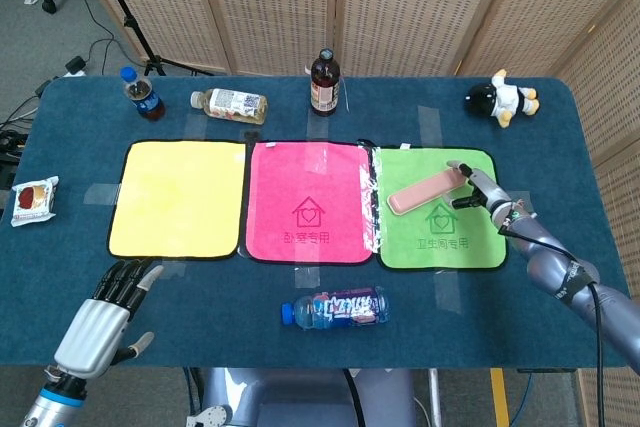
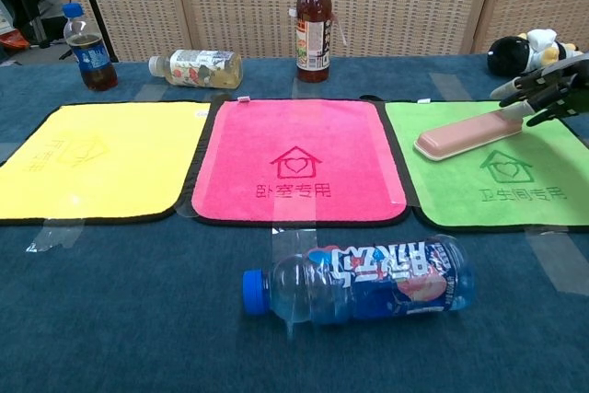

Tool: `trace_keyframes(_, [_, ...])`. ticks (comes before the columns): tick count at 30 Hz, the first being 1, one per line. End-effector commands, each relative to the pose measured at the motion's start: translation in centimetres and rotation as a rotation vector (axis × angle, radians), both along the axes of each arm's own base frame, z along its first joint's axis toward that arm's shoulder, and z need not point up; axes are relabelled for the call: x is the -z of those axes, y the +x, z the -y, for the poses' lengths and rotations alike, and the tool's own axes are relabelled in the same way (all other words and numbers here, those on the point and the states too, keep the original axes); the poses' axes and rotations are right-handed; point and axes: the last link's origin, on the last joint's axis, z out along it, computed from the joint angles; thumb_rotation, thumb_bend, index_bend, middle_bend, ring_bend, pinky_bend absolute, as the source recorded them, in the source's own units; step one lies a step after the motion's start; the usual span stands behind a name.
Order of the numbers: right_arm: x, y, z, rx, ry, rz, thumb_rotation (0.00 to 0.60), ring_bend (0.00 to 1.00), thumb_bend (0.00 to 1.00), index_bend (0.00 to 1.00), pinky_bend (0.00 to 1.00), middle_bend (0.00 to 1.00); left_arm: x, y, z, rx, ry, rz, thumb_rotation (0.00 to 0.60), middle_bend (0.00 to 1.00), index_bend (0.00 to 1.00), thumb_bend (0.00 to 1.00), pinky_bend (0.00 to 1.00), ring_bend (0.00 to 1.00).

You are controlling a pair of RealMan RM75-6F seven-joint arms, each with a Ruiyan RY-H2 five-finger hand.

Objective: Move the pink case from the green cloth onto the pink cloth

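The pink case (image 1: 425,190) (image 2: 460,133) lies aslant on the upper part of the green cloth (image 1: 440,239) (image 2: 502,192), its left end near the cloth's left border. My right hand (image 1: 480,190) (image 2: 548,87) grips the case's right end, with fingers above it and the thumb below. The pink cloth (image 1: 310,202) (image 2: 294,172) lies flat just left of the green one, with nothing on it. My left hand (image 1: 100,319) hangs open over the table's front left edge, far from both cloths, and shows only in the head view.
A clear water bottle (image 1: 335,307) (image 2: 359,278) lies in front of the pink cloth. A yellow cloth (image 1: 178,197) is at the left. Along the back stand a cola bottle (image 1: 143,94), a lying bottle (image 1: 230,103), a brown bottle (image 1: 323,82) and a plush toy (image 1: 500,97). A snack packet (image 1: 33,199) sits far left.
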Motion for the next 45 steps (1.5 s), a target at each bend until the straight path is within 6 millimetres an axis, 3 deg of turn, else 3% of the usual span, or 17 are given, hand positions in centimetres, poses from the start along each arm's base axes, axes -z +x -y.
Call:
trace_keyframes(1, [0.2, 0.8, -0.3, -0.021, 0.008, 0.013, 0.6, 0.0, 0.52, 0.06, 0.0, 0.0, 0.0, -0.1, -0.1, -0.003, -0.002, -0.001, 0.6, 0.0, 0.0, 0.21, 0.02, 0.0])
trace_keyframes(18, [1.5, 3.4, -2.1, -0.06, 0.05, 0.076, 0.6, 0.0, 0.52, 0.06, 0.0, 0.0, 0.1, -0.5, -0.2, -0.017, -0.019, 0.003, 0.6, 0.0, 0.0, 0.21, 0.02, 0.0])
trace_keyframes(45, [5.3, 8.8, -6.0, -0.129, 0.144, 0.166, 0.6, 0.0, 0.52, 0.06, 0.0, 0.0, -0.4, -0.6, 0.0, -0.013, -0.025, 0.03, 0.6, 0.0, 0.0, 0.21, 0.02, 0.0])
